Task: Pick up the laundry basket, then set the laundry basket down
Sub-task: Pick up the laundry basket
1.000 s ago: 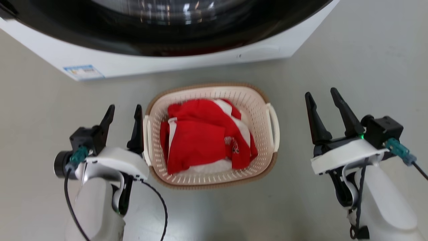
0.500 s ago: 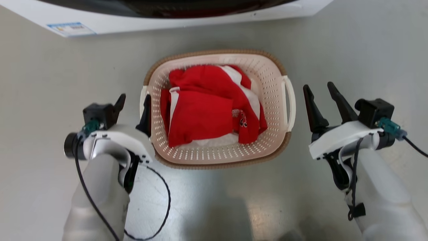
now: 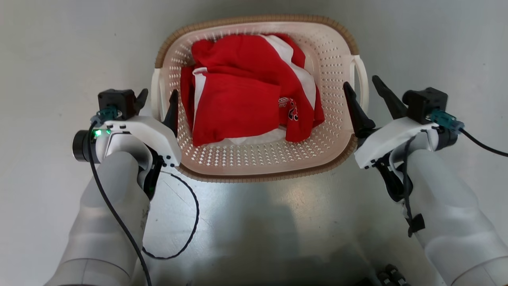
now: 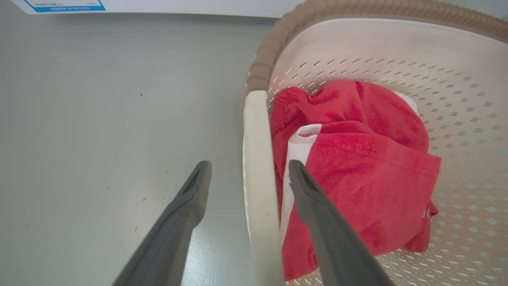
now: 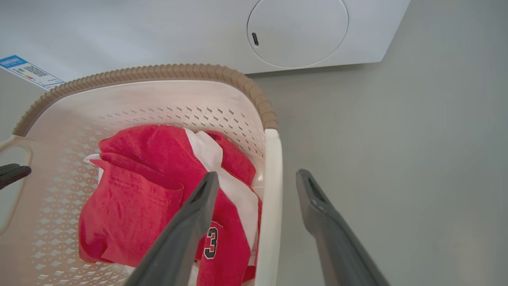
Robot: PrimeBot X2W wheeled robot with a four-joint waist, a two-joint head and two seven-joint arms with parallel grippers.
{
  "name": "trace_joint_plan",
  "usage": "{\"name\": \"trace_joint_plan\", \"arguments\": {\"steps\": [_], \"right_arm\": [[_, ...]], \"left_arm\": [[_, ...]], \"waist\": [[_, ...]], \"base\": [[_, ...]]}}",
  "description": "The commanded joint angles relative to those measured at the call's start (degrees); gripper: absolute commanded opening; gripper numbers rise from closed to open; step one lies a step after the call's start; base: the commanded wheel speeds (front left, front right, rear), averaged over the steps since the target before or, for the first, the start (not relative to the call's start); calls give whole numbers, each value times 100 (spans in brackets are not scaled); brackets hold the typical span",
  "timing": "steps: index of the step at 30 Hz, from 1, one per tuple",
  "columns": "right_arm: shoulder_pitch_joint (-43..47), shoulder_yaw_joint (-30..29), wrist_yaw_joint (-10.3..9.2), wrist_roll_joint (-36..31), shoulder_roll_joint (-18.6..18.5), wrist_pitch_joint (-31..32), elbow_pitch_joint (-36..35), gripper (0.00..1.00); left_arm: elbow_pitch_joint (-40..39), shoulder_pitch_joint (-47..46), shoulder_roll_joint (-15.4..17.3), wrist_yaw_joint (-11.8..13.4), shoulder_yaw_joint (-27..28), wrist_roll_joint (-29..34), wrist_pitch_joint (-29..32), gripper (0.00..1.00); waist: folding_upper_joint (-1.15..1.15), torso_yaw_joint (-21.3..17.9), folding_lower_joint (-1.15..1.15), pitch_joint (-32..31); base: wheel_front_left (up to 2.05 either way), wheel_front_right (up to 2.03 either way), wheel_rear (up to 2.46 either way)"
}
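The laundry basket [image 3: 254, 176] is cream with perforated walls and a brown rim, and it stands on the grey floor holding red and white clothes [image 3: 238, 111]. My left gripper [image 3: 157, 101] is open with one finger on each side of the basket's white left handle [image 3: 156, 91]. In the left wrist view this handle [image 4: 256, 131] runs up between the fingers of the left gripper [image 4: 250, 165]. My right gripper [image 3: 361, 82] is open astride the right handle [image 3: 364, 71]. In the right wrist view the right gripper [image 5: 258, 175] straddles that handle [image 5: 273, 159], one finger over the clothes.
The white washing machine [image 5: 198, 31] stands just beyond the basket's far rim, with a round cover on its front and a blue label [image 4: 63, 4] at its lower edge. Grey floor [image 3: 59, 51] lies open to both sides of the basket and in front of it.
The head camera has tilted down, so the washing machine has left its view. My right gripper moved inward onto the right handle. The left gripper settled around the left handle.
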Motion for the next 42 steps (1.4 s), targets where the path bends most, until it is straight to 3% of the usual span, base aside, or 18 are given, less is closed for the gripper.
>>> {"name": "trace_joint_plan", "arguments": {"steps": [1, 13, 15, 17, 18, 19, 20, 21, 23, 24, 25, 26, 31, 42], "right_arm": [[135, 158, 40, 64, 68, -61, 3, 100], [-342, 611, 40, 444, 129, -61, 561, 100], [-412, 650, 40, 494, 136, -61, 684, 100], [-474, 677, 40, 541, 141, -61, 761, 100], [-496, 690, 40, 564, 142, -61, 785, 98], [-511, 705, 40, 591, 144, -61, 814, 65], [-526, 721, 40, 613, 142, -61, 838, 49], [-526, 721, 40, 613, 142, -61, 838, 49], [-555, 752, 40, 657, 136, -61, 886, 8], [-565, 766, 40, 694, 141, -61, 934, 0], [-580, 792, 40, 732, 147, -61, 989, 0], [-601, 820, 40, 763, 149, -61, 1026, 0], [-656, 928, 40, 881, 132, -61, 1079, 0], [-386, 1334, 40, 1226, 151, -61, 1236, 0]], "left_arm": [[12, 42, 168, -31, 79, -28, -34, 100], [439, -221, 190, -32, -101, -176, -34, 98], [447, -240, 188, -32, -118, -202, -34, 81], [447, -257, 186, -32, -141, -227, -34, 73], [446, -266, 185, -32, -152, -239, -34, 62], [446, -274, 185, -32, -164, -251, -34, 50], [445, -279, 186, -32, -175, -260, -34, 45], [445, -279, 186, -32, -175, -260, -34, 45], [449, -289, 191, -32, -195, -280, -34, 29], [451, -295, 194, -32, -204, -290, -34, 16], [455, -300, 196, -32, -214, -301, -34, 2], [461, -306, 198, -33, -225, -312, -34, 0], [456, -302, 207, -33, -284, -367, -34, 0], [714, 0, 119, -33, -542, -595, -34, 0]], "waist": [[0, -29, 0, 108], [0, -7, 0, 338], [0, 4, 0, 359], [0, 16, 0, 374], [0, 21, 0, 380], [0, 25, 0, 384], [0, 28, 0, 386], [0, 28, 0, 386], [0, 31, 0, 390], [0, 31, 0, 390], [0, 32, 0, 389], [0, 32, 0, 387], [0, 28, 0, 314], [0, 31, 0, -502]], "base": [[0, 0, 0], [0, 0, 0], [0, 0, 0], [0, 0, 0], [0, 0, 0], [0, 0, 0], [0, 0, 0], [0, 0, 0], [0, 0, 0], [0, 0, 0], [0, 0, 0], [0, 0, 0], [0, 0, 0], [0, 0, 0]]}}
